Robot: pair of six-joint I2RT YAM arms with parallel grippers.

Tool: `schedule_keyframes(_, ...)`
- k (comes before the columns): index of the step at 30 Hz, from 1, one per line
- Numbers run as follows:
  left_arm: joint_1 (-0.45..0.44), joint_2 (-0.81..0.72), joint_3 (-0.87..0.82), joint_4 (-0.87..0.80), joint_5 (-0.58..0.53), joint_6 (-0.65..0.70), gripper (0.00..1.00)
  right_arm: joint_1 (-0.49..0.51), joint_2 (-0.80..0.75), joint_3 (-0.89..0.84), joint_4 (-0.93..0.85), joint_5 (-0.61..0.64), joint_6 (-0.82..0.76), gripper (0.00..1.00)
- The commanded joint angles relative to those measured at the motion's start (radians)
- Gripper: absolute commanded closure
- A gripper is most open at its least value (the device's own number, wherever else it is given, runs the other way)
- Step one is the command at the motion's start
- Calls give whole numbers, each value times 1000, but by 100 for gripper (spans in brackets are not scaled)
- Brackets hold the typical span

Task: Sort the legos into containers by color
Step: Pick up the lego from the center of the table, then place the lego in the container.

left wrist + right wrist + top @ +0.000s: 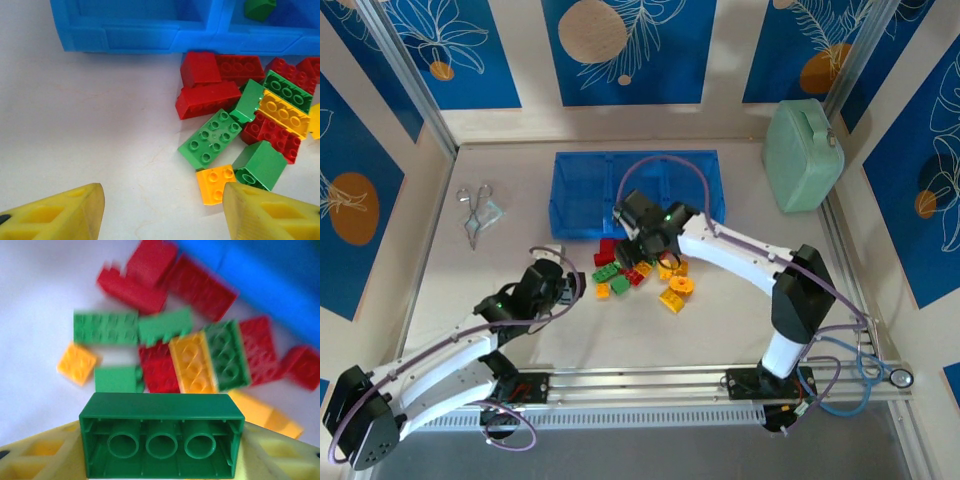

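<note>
Green brick (161, 440) is pinched hollow side up in the right gripper (161, 460) over the other legos (240, 115), piled loose on the table (75, 125) right against the blue tray (135, 35), while the left gripper (162, 210) hangs nearby, jaws apart, holding nothing.

No legible text or labels
</note>
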Motion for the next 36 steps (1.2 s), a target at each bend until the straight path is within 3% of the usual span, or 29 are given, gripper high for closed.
schedule_keyframes(1,-31,-21,-10,-46,-30,-16,36,-72,78,122,-56,-19,-38,44)
schedule_keyframes(14,-147,-39,-39,-106,-71,-94,36,-237,427,539,-154,-32,-135,46)
schedule_keyframes(29,-198,-96,-80,-128,-95,-139,36,-248,602,721,-219,16,-188,45)
schedule_keyframes(36,-205,-93,-63,-153,-104,-150,36,-244,644,802,-256,27,-190,34)
